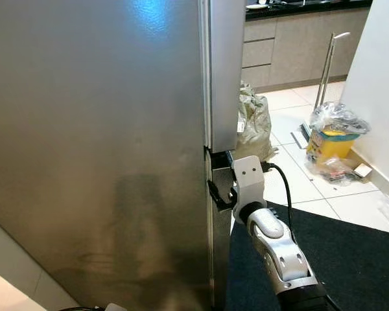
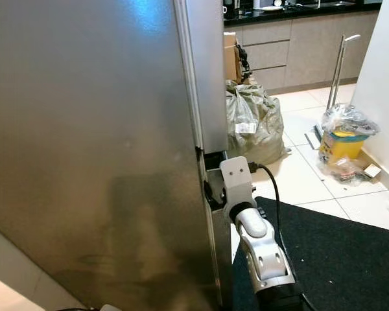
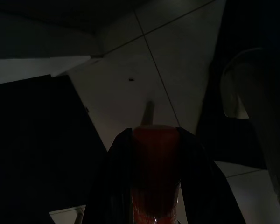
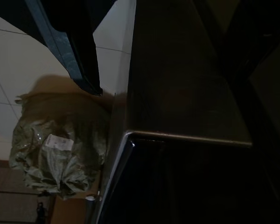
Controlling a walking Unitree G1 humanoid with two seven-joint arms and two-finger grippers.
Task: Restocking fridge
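The steel fridge door [image 1: 97, 129] fills the left of the head views and stands shut. My right gripper [image 1: 219, 192] is at the door's right edge, at the dark gap between the upper and lower doors. In the right wrist view its fingers [image 4: 70, 42] stand open on either side of the door's corner [image 4: 130, 135]. In the dark left wrist view my left gripper [image 3: 155, 135] hangs low over floor tiles, shut on a red container [image 3: 155, 177] whose kind I cannot make out.
A crumpled grey-green bag [image 2: 253, 123] sits on the floor just behind the fridge. A yellow bin wrapped in plastic [image 1: 334, 139] stands by the white wall [image 1: 382, 84] on the right. A dark mat [image 1: 350, 259] lies underfoot. Kitchen drawers [image 2: 311, 45] line the back.
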